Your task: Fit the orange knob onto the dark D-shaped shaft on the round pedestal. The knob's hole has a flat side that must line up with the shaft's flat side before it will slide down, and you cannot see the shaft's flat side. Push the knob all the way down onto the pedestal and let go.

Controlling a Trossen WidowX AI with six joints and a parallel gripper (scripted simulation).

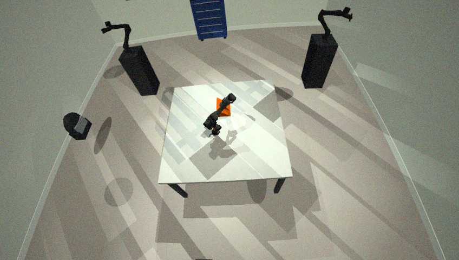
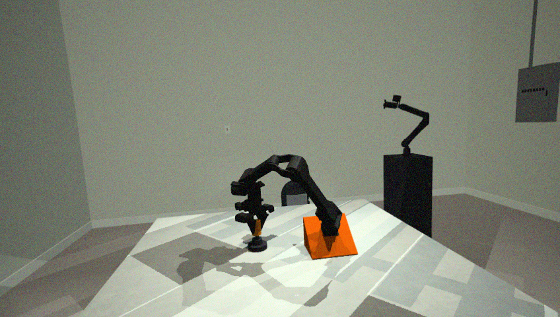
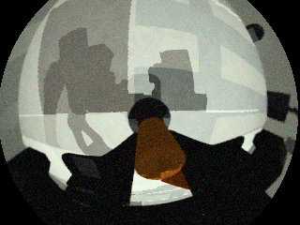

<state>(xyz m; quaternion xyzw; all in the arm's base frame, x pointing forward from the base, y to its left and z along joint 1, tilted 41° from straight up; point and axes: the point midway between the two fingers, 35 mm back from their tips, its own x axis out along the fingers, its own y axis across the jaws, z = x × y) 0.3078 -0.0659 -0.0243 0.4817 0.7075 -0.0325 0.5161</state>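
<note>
Grasping the orange knob (image 1: 214, 128) (image 2: 257, 227) (image 3: 159, 152) upright between the fingers of the claw (image 1: 214, 129) (image 2: 257, 232) (image 3: 153, 134). Holding it over the round pedestal (image 1: 216, 132) (image 2: 257, 247) (image 3: 149, 107) on the pale table (image 1: 257, 172) (image 2: 236, 298) (image 3: 164, 37); cannot tell whether touching the shaft.

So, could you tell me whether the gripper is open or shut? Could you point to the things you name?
Shut on the orange knob (image 2: 257, 227) (image 3: 159, 147), which sits between its fingertips.

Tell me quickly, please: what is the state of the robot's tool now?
Tool: closed on the orange tapered knob, above the dark round pedestal.
</note>
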